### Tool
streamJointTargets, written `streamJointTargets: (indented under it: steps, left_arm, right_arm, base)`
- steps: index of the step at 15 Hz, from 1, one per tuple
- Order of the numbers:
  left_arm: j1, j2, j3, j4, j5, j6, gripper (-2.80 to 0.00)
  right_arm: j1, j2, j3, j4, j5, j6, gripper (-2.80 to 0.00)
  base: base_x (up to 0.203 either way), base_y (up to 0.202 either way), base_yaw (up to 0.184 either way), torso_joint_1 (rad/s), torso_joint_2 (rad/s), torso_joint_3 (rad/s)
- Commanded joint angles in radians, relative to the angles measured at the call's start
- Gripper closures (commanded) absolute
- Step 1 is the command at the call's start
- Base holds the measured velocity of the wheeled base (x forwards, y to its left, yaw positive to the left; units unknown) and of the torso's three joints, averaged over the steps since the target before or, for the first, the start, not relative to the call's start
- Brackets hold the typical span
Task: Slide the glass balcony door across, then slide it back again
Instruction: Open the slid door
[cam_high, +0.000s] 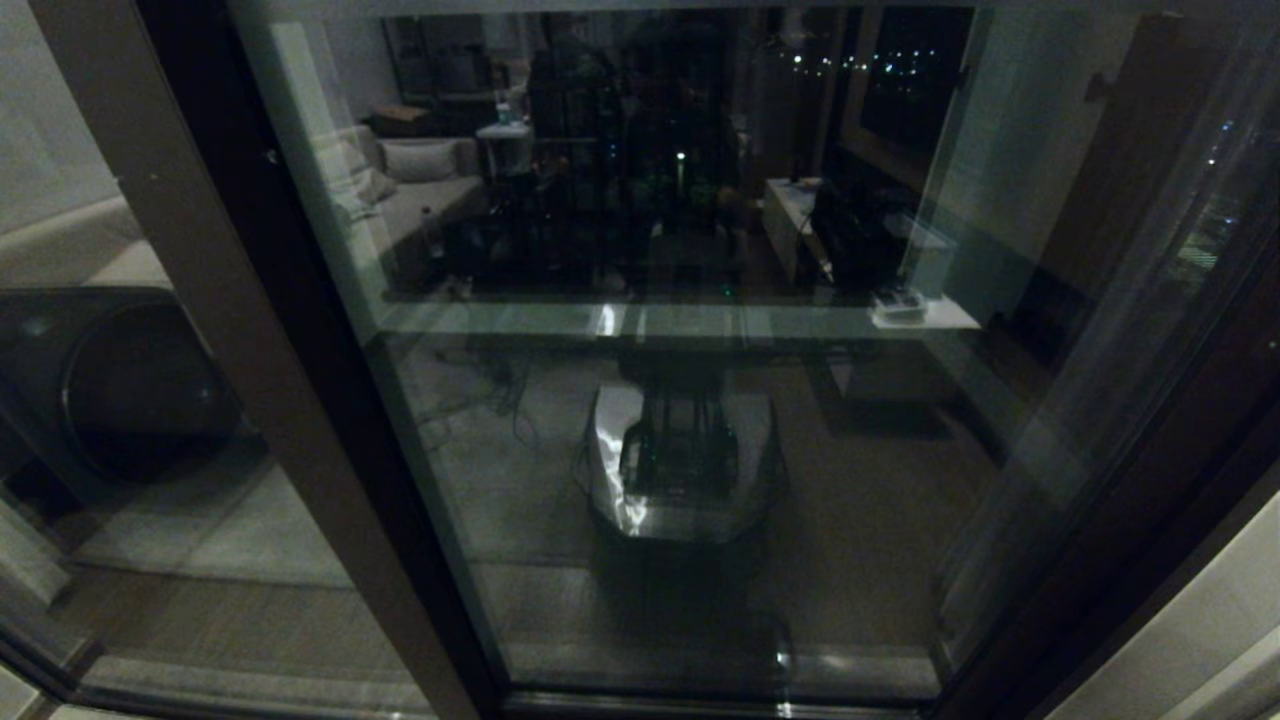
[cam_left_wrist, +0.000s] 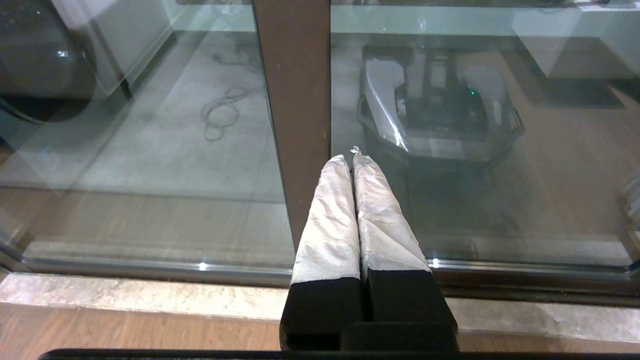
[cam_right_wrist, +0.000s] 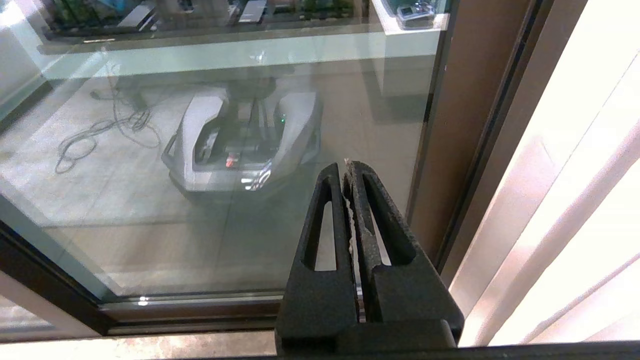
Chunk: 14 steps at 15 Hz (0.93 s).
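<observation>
The glass balcony door (cam_high: 700, 450) fills the middle of the head view, a wide reflective pane mirroring the room and the robot's base. Its dark brown right stile (cam_high: 1130, 480) stands against the frame; no slot handle shows. In the left wrist view my left gripper (cam_left_wrist: 350, 156), fingers wrapped in white, is shut on nothing, its tips just before the glass (cam_left_wrist: 500, 175) beside a plain brown post (cam_left_wrist: 295, 90). In the right wrist view my right gripper (cam_right_wrist: 345, 167) is shut and empty, near the pane (cam_right_wrist: 200, 200), left of the brown stile (cam_right_wrist: 465, 125). Neither arm shows in the head view.
The brown post (cam_high: 230, 330) separates the door from a left glass panel, behind which sits a dark round machine (cam_high: 130, 390). A stone threshold (cam_left_wrist: 150, 295) and the bottom track (cam_right_wrist: 200, 310) run below the glass. A pale wall or curtain (cam_right_wrist: 575, 175) stands at the right.
</observation>
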Motion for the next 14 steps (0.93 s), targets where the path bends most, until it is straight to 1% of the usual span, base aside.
streamJointTargets:
  steps: [1,14]
  left_arm:
    - [-0.001,0.0,0.0,0.001,0.0,0.0,0.0]
    - [0.0,0.0,0.0,0.001,0.0,0.0,0.0]
  right_arm:
    - [0.0,0.0,0.0,0.0,0.0,0.0,0.0]
    - [0.0,0.0,0.0,0.0,0.002,0.0,0.0]
  base:
    - [0.0,0.0,0.0,0.0,0.0,0.0]
    - [0.0,0.0,0.0,0.0,0.0,0.0]
